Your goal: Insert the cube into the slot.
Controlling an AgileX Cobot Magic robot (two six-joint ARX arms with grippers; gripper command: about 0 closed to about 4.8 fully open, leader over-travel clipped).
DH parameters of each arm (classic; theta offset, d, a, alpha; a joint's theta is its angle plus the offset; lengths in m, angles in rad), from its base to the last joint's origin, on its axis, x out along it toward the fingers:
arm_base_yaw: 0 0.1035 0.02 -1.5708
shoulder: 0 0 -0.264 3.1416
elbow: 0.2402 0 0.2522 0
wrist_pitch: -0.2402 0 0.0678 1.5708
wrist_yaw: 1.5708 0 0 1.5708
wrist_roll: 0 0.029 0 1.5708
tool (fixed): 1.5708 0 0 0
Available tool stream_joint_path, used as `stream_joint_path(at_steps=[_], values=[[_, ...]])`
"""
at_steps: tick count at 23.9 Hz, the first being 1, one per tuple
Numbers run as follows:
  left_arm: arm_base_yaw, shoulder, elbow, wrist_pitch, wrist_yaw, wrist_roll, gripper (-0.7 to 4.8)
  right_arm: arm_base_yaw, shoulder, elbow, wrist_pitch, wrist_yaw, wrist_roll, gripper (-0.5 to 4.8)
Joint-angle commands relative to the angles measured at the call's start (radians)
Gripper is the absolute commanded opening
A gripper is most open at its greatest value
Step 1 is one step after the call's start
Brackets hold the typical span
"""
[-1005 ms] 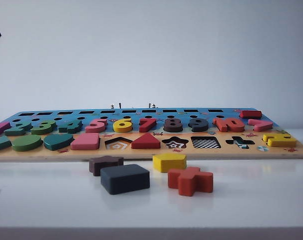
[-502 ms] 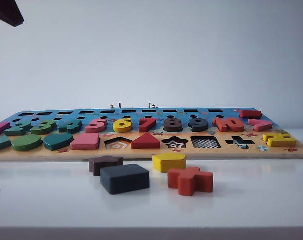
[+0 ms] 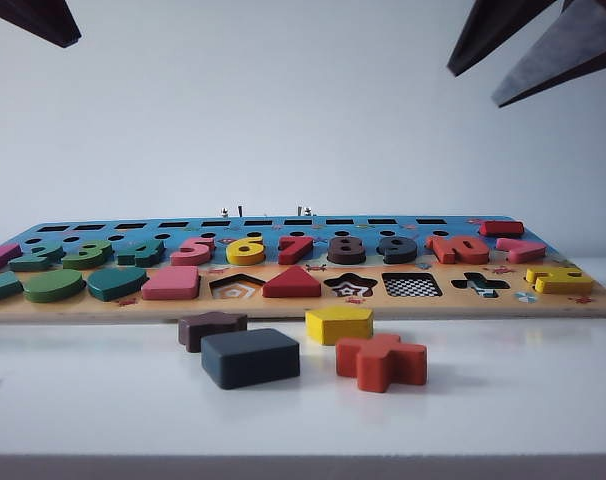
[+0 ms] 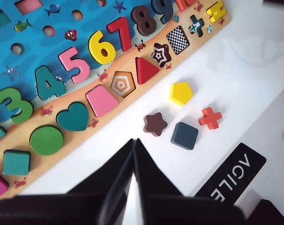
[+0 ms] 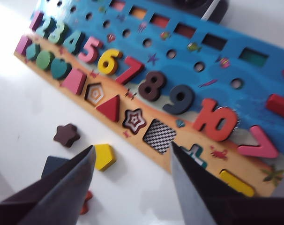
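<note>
Exterior view: flat dark charcoal-blue square wooden cube (image 3: 250,357) lies on the white table (image 3: 503,410), in front of the tan wooden puzzle board (image 3: 303,300), nothing touching it. Dark brown star block (image 3: 212,329) sits just behind it to the left, yellow pentagon block (image 3: 339,324) behind it to the right, orange-red cross block (image 3: 381,361) beside it on the right. Square slot (image 3: 412,285) with black-and-white checkerboard bottom is in the board's front row, between the star-shaped cut-out (image 3: 351,286) and the cross-shaped cut-out (image 3: 480,285); it holds nothing.

Left gripper (image 3: 35,18) shows only as a dark tip at the upper left corner, high above the board. Right gripper (image 3: 528,45) shows as two dark tips at the upper right, also high up, well apart from the cube.

Left wrist view: left gripper (image 4: 133,143) has its fingers (image 4: 115,168) pressed together, nothing between them, hanging over the bare table near the board's front edge. Cube (image 4: 184,135) lies off to the side of the tips with star block (image 4: 155,124), cross block (image 4: 210,118) and pentagon block (image 4: 181,93) around it; slot (image 4: 178,40) further on.

Right wrist view: right gripper (image 5: 132,152) has its fingers (image 5: 71,185) spread apart, holding nothing. Cube (image 5: 55,166) is partly hidden behind one finger; slot (image 5: 160,135) shows between the two.
</note>
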Motion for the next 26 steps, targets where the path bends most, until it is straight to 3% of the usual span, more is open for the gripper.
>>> stream_joint_path(at_steps=[1, 5, 16, 17, 20, 26], values=[[-0.001, 0.007, 0.004, 0.005, 0.006, -0.041, 0.21, 0.058, 0.067, 0.049, -0.074, -0.002, 0.074, 3.33], [0.000, 0.009, 0.004, -0.006, 0.006, -0.047, 0.20, 0.148, 0.164, 0.120, -0.146, 0.006, 0.182, 3.37], [0.000, 0.009, 0.004, 0.006, 0.005, -0.045, 0.20, 0.394, 0.360, 0.278, -0.216, 0.043, 0.237, 3.39], [0.000, 0.009, 0.004, 0.007, 0.005, -0.045, 0.20, 0.407, 0.378, 0.286, -0.216, 0.057, 0.251, 3.52], [0.000, 0.009, 0.004, 0.006, 0.005, -0.043, 0.20, 0.448, 0.437, 0.296, -0.215, 0.055, 0.256, 4.75], [0.000, 0.009, 0.004, 0.007, 0.005, -0.043, 0.20, 0.461, 0.505, 0.296, -0.215, 0.059, 0.286, 4.79]])
